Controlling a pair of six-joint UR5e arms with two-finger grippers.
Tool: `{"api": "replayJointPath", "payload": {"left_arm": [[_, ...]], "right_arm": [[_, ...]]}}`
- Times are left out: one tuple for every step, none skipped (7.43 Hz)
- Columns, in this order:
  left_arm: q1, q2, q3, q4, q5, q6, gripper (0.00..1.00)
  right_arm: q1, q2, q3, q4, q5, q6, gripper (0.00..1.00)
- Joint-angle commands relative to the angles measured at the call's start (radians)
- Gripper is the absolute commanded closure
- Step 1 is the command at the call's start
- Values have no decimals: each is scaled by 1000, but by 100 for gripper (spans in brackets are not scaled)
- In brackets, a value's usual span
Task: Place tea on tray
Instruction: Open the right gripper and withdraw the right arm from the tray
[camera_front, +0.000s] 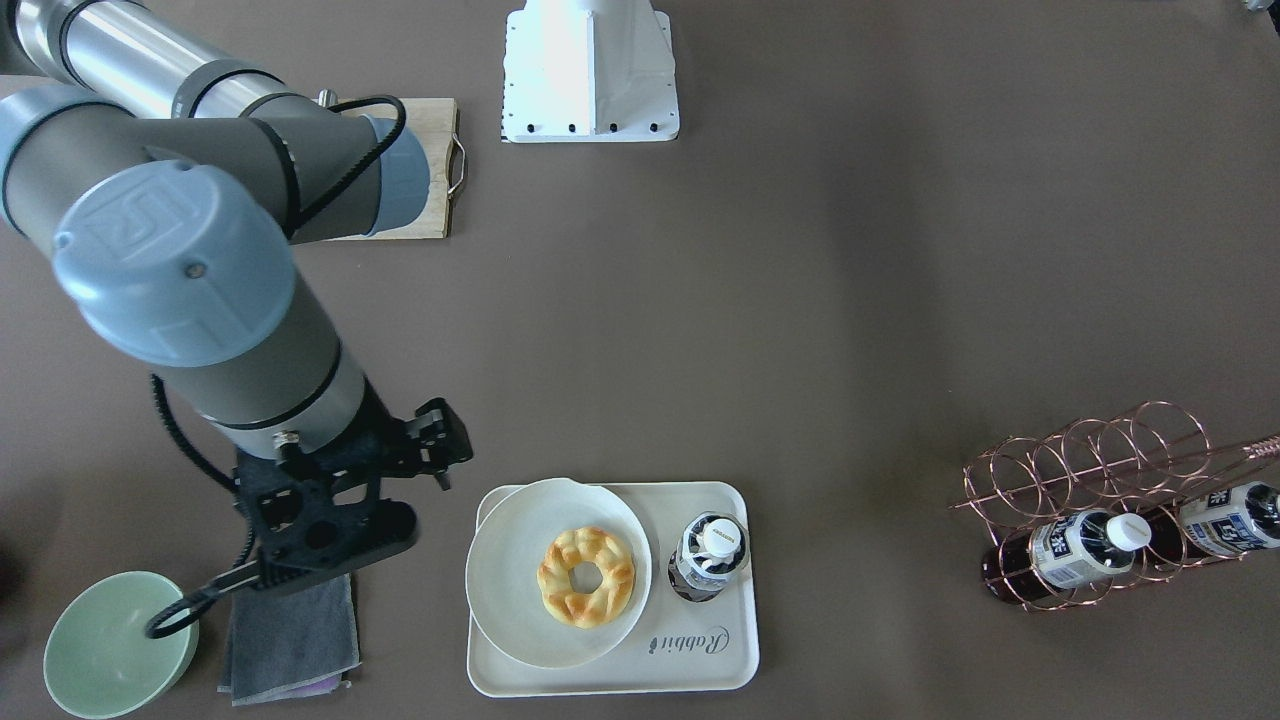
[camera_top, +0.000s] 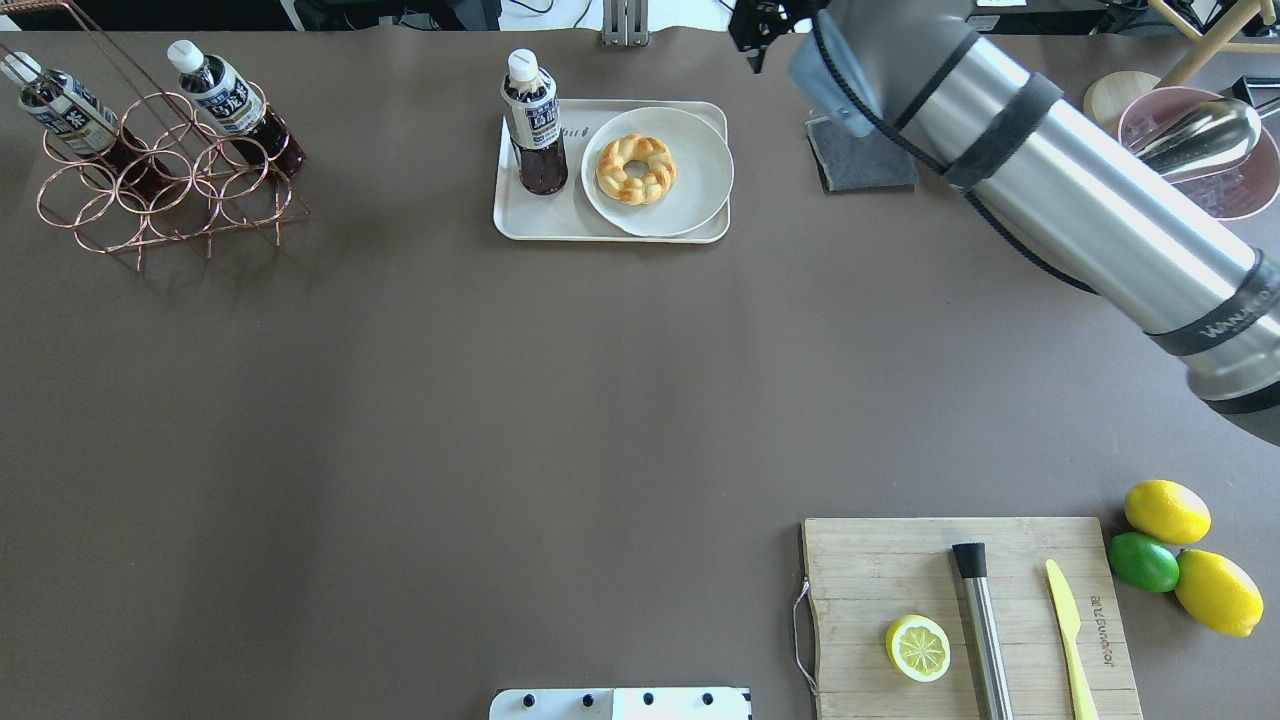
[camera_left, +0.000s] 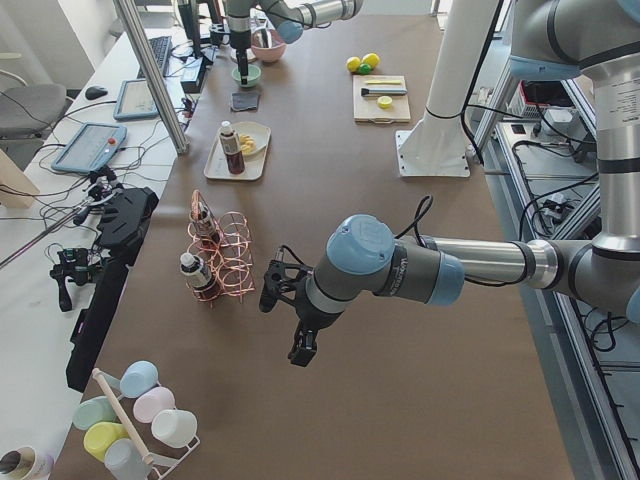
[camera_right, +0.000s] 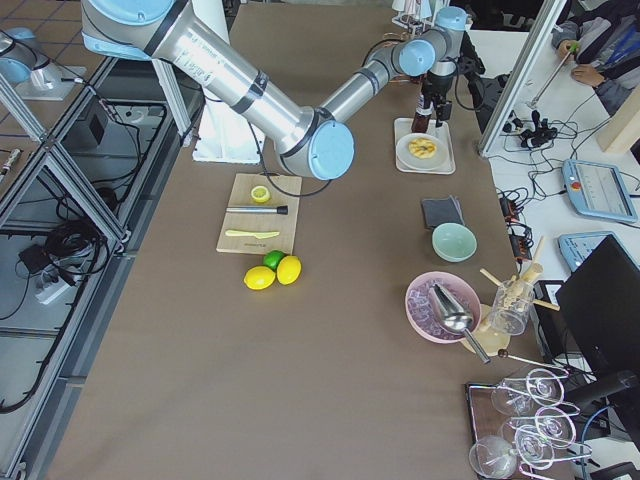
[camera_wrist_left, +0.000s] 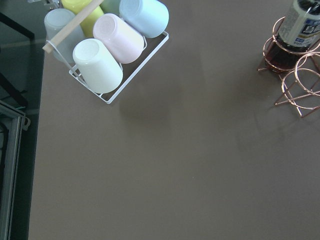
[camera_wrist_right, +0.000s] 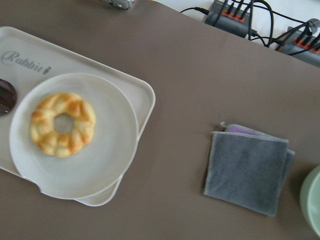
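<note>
One upright tea (camera_front: 706, 558), dark, white-capped, stands inside the tray (camera_front: 700, 652) rim; right gripper (camera_front: 440, 446) hangs apart, open and empty.

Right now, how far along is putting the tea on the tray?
Looks done: the tea stands upright on the tray beside the plate. Nothing in hand: no jaws touch it, and the right arm is off to the side. Nothing seems left.

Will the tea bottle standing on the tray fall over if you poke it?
Probably, if poked up high: the tea bottle is tall and narrow, standing upright on the tray. It looks nearly full of dark tea, so likely heavy for its size. Lying down, its round body might roll.
</note>
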Motion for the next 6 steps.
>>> {"api": "replayJointPath", "payload": {"left_arm": [[-1, 6, 2, 65, 10, 1, 3], [-1, 8, 4, 71, 9, 1, 3], [1, 6, 2, 77, 9, -2, 3], [1, 5, 4, 79, 9, -5, 3], [1, 6, -5, 78, 9, -5, 3], [-1, 8, -7, 76, 7, -4, 3]], "right_arm": [[208, -252, 61, -32, 12, -473, 0], [297, -306, 67, -41, 35, -563, 0], [357, -431, 120, -30, 49, -661, 0], [408, -525, 173, -32, 49, -703, 0], [412, -635, 251, -30, 46, -705, 0], [412, -706, 330, -38, 48, -702, 0]]}}
